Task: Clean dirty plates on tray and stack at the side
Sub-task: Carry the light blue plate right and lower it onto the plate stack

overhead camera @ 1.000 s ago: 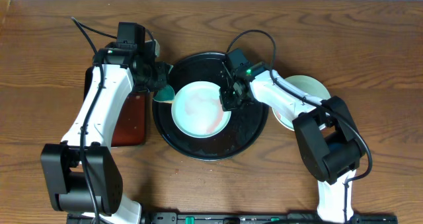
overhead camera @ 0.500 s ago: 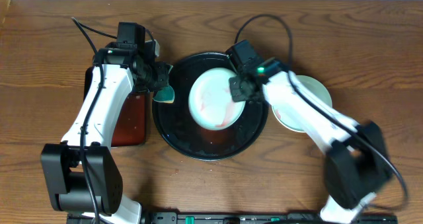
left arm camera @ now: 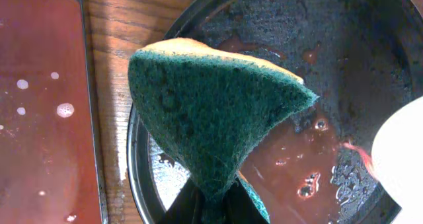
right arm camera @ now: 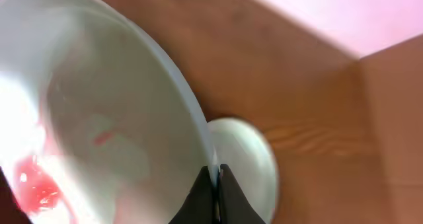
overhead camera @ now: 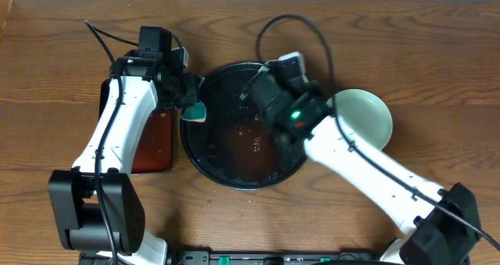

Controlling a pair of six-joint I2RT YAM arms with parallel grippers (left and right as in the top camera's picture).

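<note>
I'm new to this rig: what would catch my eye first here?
The green sponge pinched in the left gripper, over the left rim of the black tray, whose floor is wet with red smears. Next, the red-smeared plate the right gripper holds by its rim, tilted steeply over the tray.

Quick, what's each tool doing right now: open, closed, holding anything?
Left tool: closed on the green sponge.
Right tool: closed on the rim of a pale plate with a red smear.
</note>
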